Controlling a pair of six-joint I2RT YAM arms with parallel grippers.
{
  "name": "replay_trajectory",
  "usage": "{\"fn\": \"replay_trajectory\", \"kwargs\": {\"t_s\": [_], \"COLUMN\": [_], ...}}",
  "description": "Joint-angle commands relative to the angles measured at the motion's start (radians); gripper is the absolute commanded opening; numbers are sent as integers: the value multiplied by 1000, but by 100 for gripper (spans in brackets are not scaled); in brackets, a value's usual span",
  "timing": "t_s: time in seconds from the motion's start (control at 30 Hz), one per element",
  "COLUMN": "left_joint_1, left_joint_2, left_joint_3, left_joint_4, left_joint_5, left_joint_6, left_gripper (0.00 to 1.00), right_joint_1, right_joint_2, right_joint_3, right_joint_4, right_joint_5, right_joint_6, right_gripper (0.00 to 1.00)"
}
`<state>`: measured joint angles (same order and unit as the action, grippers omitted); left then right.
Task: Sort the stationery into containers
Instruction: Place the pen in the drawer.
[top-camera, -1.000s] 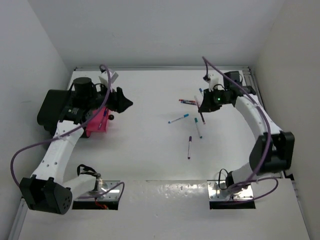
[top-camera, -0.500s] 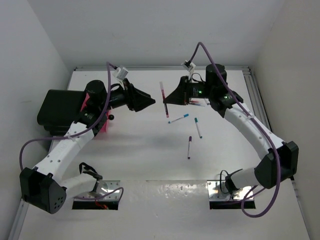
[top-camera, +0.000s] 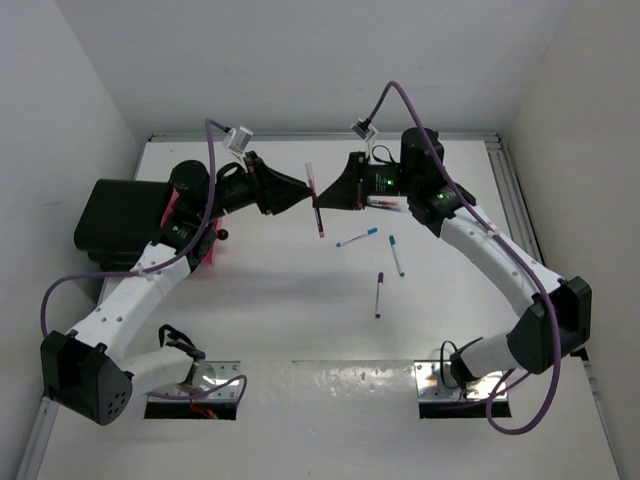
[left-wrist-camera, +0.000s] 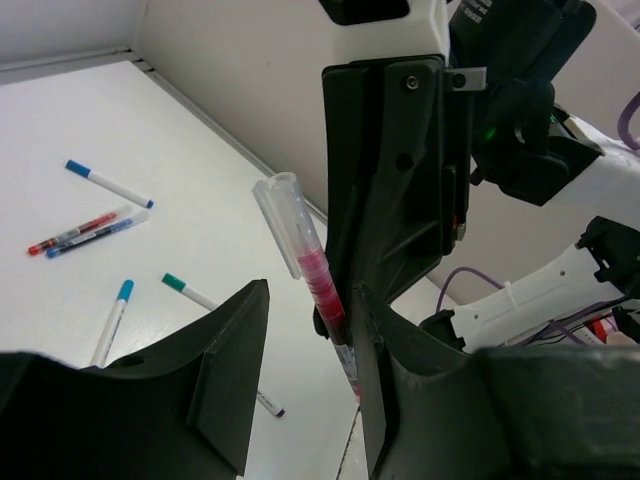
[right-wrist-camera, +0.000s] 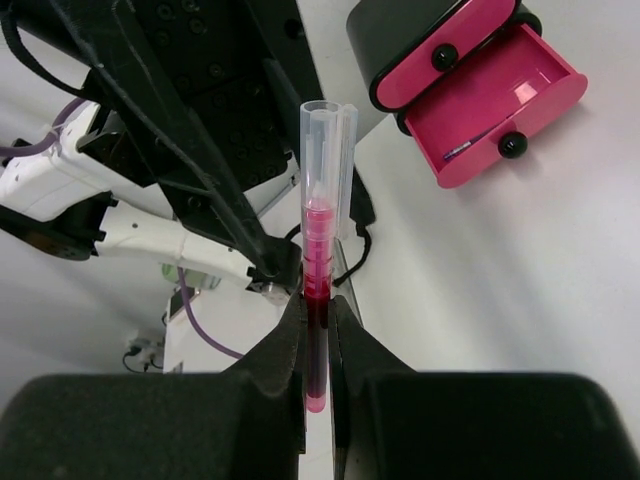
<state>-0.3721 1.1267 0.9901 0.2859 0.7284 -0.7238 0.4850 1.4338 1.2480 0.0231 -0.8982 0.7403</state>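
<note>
My right gripper (top-camera: 328, 197) is shut on a red pen with a clear cap (top-camera: 316, 205) and holds it upright in the air above the table's middle back. The wrist view shows the pen (right-wrist-camera: 318, 260) pinched between the right gripper's (right-wrist-camera: 316, 305) fingers. My left gripper (top-camera: 300, 192) is open, its jaws on either side of the same pen (left-wrist-camera: 318, 278); the pen stands close to the right finger (left-wrist-camera: 400, 400). The magenta-pink tray (right-wrist-camera: 520, 85) holds one thin pen (right-wrist-camera: 470, 148). The black box (top-camera: 110, 215) sits at the far left.
Loose pens lie on the table: a blue-capped one (top-camera: 357, 237), a teal-capped one (top-camera: 397, 255), a purple-capped one (top-camera: 379, 294), and a small cluster (top-camera: 385, 203) under the right arm. White walls enclose the table.
My right gripper lifted the red pen from the pile and carried it left. My left gripper swung right from the tray to meet it, so its open jaws now flank the pen.
</note>
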Motion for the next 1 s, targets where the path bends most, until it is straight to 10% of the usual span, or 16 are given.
{"fn": "replay_trajectory", "kwargs": {"t_s": [0.0,0.47,0.67,0.73,0.8,0.97], "left_joint_1": [-7,-13,7,36,94,176], "left_joint_2": [16,36,33,39,82,260], "left_joint_3": [15,7,25,47,147,496], "left_joint_4": [71,105,37,-22,-234,-984], "left_joint_5": [-7,8,20,35,51,-274], "left_joint_6": [-46,-63,-17,12,153,717], "left_gripper": [45,35,12,3,0,0], "right_joint_1": [9,30,33,29,4,-120], "right_joint_2": [2,31,33,28,20,-19], "right_joint_3": [59,73,71,71,76,35], "right_joint_4": [20,3,-2,-20,-84,-189], "right_joint_5": [-15,-8,5,13,24,82], "right_joint_6": [-28,-61,-64,-82,-107,-211], "right_gripper": [0,0,1,29,54,63]}}
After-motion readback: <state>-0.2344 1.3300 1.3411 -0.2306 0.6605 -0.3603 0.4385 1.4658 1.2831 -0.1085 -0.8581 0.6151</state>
